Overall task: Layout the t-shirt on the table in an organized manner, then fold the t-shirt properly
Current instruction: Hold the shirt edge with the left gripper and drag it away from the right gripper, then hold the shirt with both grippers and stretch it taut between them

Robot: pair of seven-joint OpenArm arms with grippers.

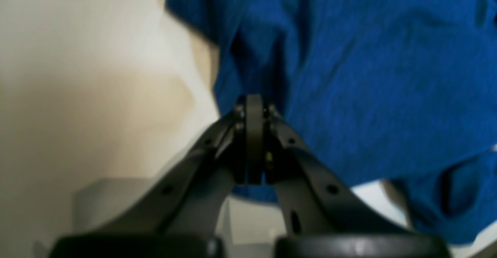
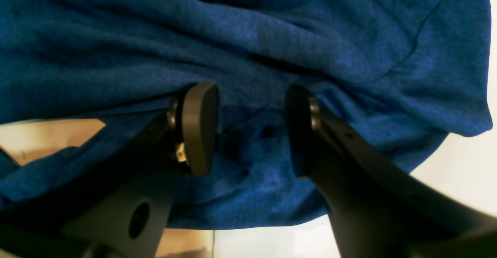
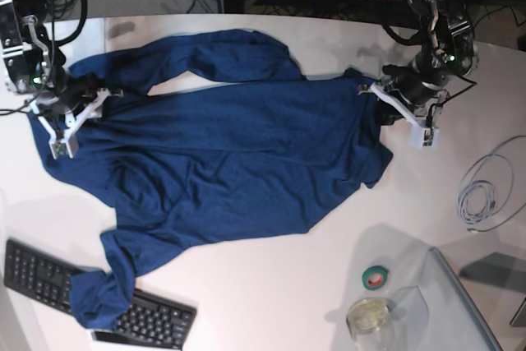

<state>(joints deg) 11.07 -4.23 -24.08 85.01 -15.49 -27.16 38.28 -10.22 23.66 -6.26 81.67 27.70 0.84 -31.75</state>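
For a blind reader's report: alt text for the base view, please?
A rumpled navy t-shirt sprawls across the white table, one robot gripper at each side edge. Its lower corner drapes over a black keyboard; a coiled cable lies right.

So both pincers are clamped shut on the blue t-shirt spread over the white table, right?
Not quite. Only the left pincer is shut on the t-shirt; the right pincer stands open, its pads apart over the cloth, as the right wrist view shows. The shirt does lie on the white table.
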